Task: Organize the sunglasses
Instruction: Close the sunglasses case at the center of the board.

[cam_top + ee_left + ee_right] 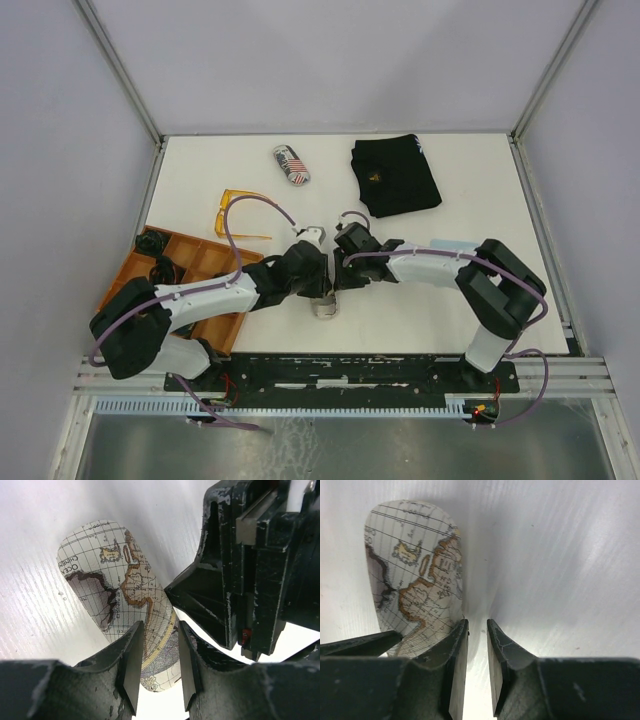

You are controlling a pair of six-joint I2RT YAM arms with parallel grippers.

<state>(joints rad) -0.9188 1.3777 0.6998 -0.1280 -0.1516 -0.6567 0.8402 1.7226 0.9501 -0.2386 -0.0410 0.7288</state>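
Left gripper [159, 630] is partly open just above one end of a map-printed case [100, 575], not gripping it. Right gripper [477, 625] is parted narrowly, with nothing between its jaws. One finger [457, 650] is set against or just beside the case edge; contact cannot be told. The case is laid on the white table [480, 215]. Orange sunglasses [240, 212] are seen on the table beside the orange tray [205, 258], well apart from both grippers. Pale walls [60, 120] are seen around the table.
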